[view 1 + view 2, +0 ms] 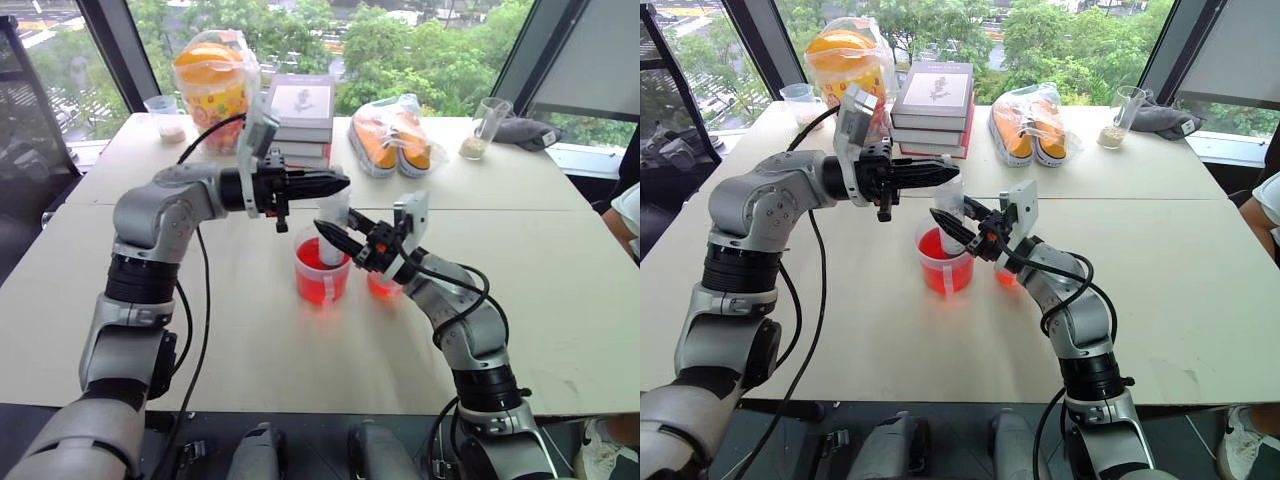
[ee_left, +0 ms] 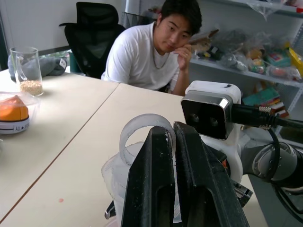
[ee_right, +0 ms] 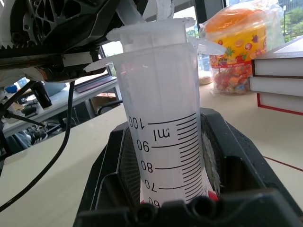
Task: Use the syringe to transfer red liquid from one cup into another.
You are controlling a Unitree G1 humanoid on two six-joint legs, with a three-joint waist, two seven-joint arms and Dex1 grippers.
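Right, I am looking down on a pale beige table with a seam running across it, set against big windows with green trees outside. Along the far edge are sitting a stack of books, a bagged orange-lidded candy jar, a bagged pair of orange shoes, and two clear cups with beige grains, one at each far corner. A person in a white shirt is sitting at the right side of the table, chin on hand. Near the middle, the larger cup is holding red liquid, and the smaller cup is standing just right of it, partly hidden by my right wrist. My right gripper is reaching in from the right, angled slightly upward, clamping the barrel of the syringe, which is standing upright with its lower end inside the larger cup. My left gripper is stretching level from the left, fingers pinched together on the plunger's ring at the syringe top.
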